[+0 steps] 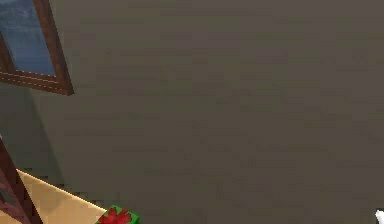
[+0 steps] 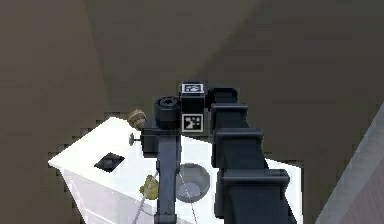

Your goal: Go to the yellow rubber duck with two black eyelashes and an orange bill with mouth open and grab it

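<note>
Small yellowish blob (image 2: 150,185) on the white tabletop (image 2: 85,165): that's my best candidate for the duck, though it's too small to make out a bill or eyelashes. It lies just below the gripper (image 2: 152,132), toward the table's near edge. A second, tan blob (image 2: 135,118) sits just to the gripper's left, so the duck could be either one. The gripper hangs above this tabletop, with the arm (image 2: 240,160) reaching out over it. With things lying at and behind the fingers, I cannot tell whether it holds anything or touches either blob. Down and to the gripper's right is a grey round bowl (image 2: 190,182), and farther to its left a dark flat square (image 2: 108,160). Ahead there's a dark wall (image 1: 220,110), a window frame (image 1: 40,50) and a red-and-green thing (image 1: 118,215). My read: the approach looks done, with the robot at the table, but the grab isn't confirmed, since I see nothing lifted clear of the surface.
</note>
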